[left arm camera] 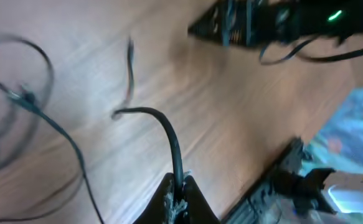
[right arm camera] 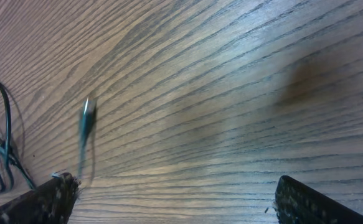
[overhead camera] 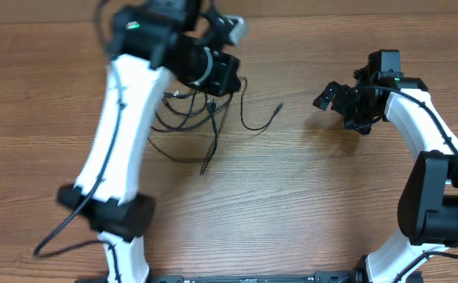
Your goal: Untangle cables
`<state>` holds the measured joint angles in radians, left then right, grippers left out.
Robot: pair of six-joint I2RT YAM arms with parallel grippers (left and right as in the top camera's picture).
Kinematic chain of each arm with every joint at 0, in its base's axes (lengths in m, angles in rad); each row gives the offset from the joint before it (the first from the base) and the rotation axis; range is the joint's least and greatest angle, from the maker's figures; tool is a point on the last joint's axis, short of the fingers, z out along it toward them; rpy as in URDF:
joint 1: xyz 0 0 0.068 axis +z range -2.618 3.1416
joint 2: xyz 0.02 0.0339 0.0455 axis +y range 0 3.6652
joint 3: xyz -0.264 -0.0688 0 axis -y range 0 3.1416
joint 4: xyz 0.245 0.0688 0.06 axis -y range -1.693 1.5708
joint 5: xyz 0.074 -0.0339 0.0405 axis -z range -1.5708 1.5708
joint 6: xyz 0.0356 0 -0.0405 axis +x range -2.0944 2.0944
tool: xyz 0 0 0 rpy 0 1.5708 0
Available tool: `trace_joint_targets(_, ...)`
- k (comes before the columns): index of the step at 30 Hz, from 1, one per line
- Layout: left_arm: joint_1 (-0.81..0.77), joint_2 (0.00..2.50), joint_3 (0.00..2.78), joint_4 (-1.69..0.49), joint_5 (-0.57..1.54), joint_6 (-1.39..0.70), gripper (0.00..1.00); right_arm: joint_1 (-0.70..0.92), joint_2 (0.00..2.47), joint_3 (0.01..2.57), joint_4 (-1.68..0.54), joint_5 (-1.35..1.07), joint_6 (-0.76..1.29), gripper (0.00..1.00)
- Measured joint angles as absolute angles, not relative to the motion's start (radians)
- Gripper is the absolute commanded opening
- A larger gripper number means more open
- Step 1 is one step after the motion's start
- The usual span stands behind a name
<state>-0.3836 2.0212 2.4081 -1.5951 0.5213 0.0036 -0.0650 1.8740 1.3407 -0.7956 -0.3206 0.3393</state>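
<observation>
Thin black cables lie tangled on the wooden table under my left arm. One strand loops out to a small plug tip. My left gripper hangs over the right side of the tangle. In the left wrist view that gripper is shut on one black cable, which arches up out of the jaws and bends left. More cables lie to the left. My right gripper stands open over bare wood right of the plug tip. Its fingers are wide apart with nothing between them, and the plug tip lies just ahead.
A thicker black cord trails from the left arm's base at the front left. The right arm's base stands at the front right. A blue object shows past the table edge in the left wrist view.
</observation>
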Motion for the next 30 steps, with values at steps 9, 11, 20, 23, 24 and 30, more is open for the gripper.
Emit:
trace_joint_targets(9,-0.557,2.301,2.408,-1.681,0.523,0.0,0.04,-0.065,1.874,1.341,-0.796,-0.321,0.34,1.0)
trace_joint_targets(11,-0.588,2.346,2.407,-1.681,0.522,-0.001,0.04,-0.065,1.874,1.341,-0.796,-0.321,0.34,1.0)
trace_joint_targets(20,-0.654,2.428,2.407,-1.682,0.478,-0.038,0.05,-0.065,1.874,1.341,-0.796,-0.321,0.339,1.0)
trace_joint_targets(23,-0.655,2.428,2.407,-1.679,0.474,-0.049,0.04,-0.065,1.874,1.341,-0.796,-0.321,0.339,1.0)
trace_joint_targets(24,-0.655,2.428,2.408,-1.676,0.475,-0.049,0.04,-0.065,1.874,1.341,-0.796,-0.321,0.339,1.0)
trace_joint_targets(30,-0.682,2.428,2.407,-1.634,0.479,-0.053,0.04,-0.065,1.874,1.341,-0.796,-0.321,0.339,1.0)
